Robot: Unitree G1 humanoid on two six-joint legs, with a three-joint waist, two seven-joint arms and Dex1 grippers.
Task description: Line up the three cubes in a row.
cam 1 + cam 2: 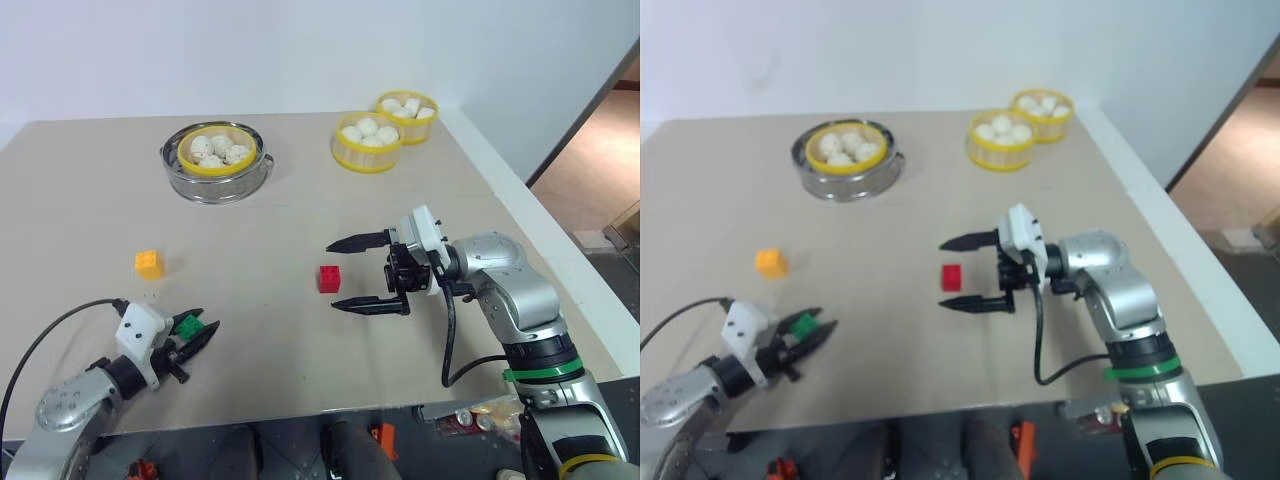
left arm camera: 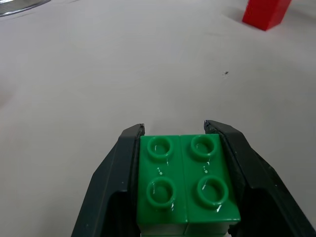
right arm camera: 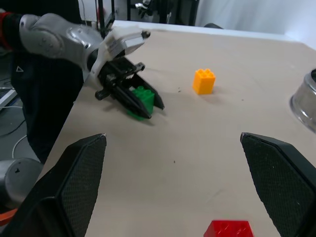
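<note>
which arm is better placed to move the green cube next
Left. Its pincer is already shut on the green cube. The right pincer is open beside the red cube, far from the green one.

Left hand (image 1: pixel 190 335) clamped; right hand (image 1: pixel 365 272) spread wide.

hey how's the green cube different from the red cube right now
The green cube is clamped between the fingers of the left hand, near the table's front edge; the red cube sits free on the table, untouched. The red cube lies between the spread fingers of the open right hand, with gaps either side. Both are small studded blocks.
</note>
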